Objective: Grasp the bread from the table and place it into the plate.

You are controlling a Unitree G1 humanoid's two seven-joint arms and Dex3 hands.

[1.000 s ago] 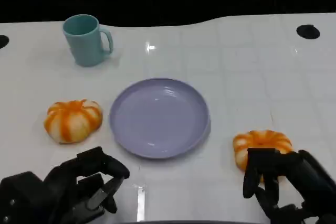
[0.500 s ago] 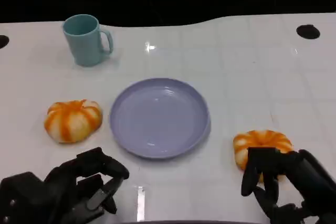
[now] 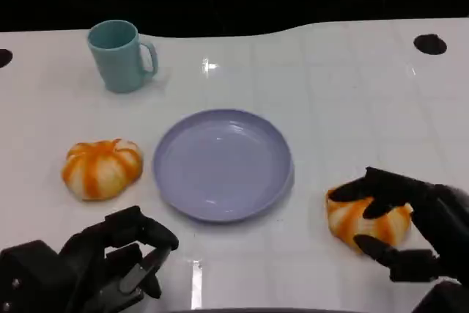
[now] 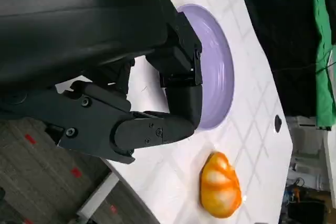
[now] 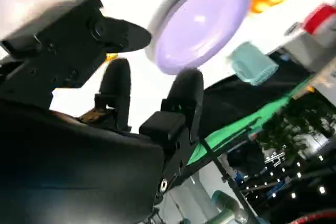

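An orange-and-white striped bread (image 3: 363, 221) lies on the white table right of the lilac plate (image 3: 220, 163). My right hand (image 3: 421, 229) is open over it: the fingers lie over its far side and the thumb is over its near edge. A sliver of this bread (image 5: 110, 56) shows between the fingers in the right wrist view. A second striped bread (image 3: 101, 168) sits left of the plate. My left hand (image 3: 95, 265) rests near the table's front edge with its fingers curled in on nothing. The left wrist view shows the plate (image 4: 218, 72) and, beyond it, a striped bread (image 4: 220, 187).
A teal mug (image 3: 121, 55) stands at the back left, well behind the plate. Two dark round holes (image 3: 430, 44) mark the table's far corners. The table's front edge runs just below both hands.
My right hand has turned and opened over the right bread, fingers now over its far side and thumb at its near side. The left hand and the other things have not moved.
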